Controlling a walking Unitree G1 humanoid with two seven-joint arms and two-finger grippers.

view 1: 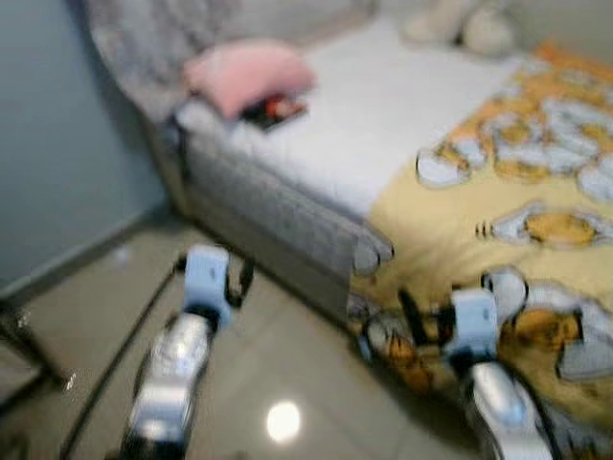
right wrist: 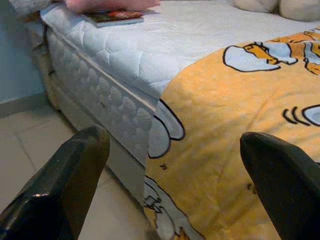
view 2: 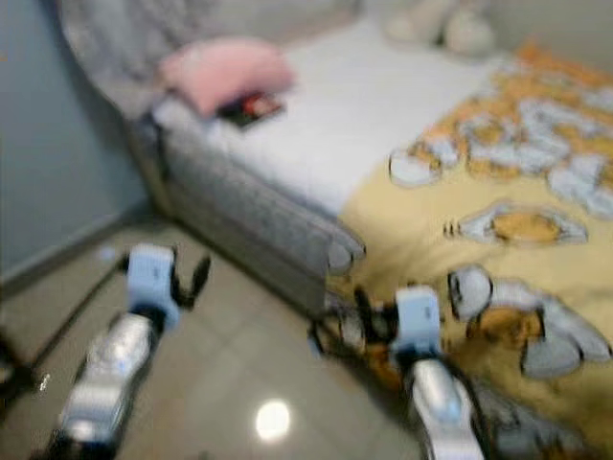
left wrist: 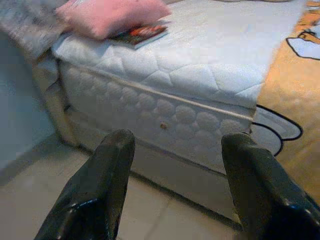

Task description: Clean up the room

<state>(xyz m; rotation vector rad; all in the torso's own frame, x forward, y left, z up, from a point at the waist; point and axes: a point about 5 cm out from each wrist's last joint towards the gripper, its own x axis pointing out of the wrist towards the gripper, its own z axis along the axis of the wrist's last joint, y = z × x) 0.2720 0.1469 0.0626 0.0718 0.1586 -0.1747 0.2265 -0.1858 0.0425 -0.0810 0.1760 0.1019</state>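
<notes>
Silver arms both reach forward toward the bed: your left pincer is spread empty above the floor, your right pincer spread empty by the yellow blanket; a book lies beside the pink pillow

The blanket is yellow-orange with white and orange cartoon cats drawn in black lines. The mattress is white with a puffy quilted pattern. The pillow is pink. The book beside it is red and dark. The wall is grey-blue. The floor has shiny beige tiles. The soft toy is cream.
</notes>
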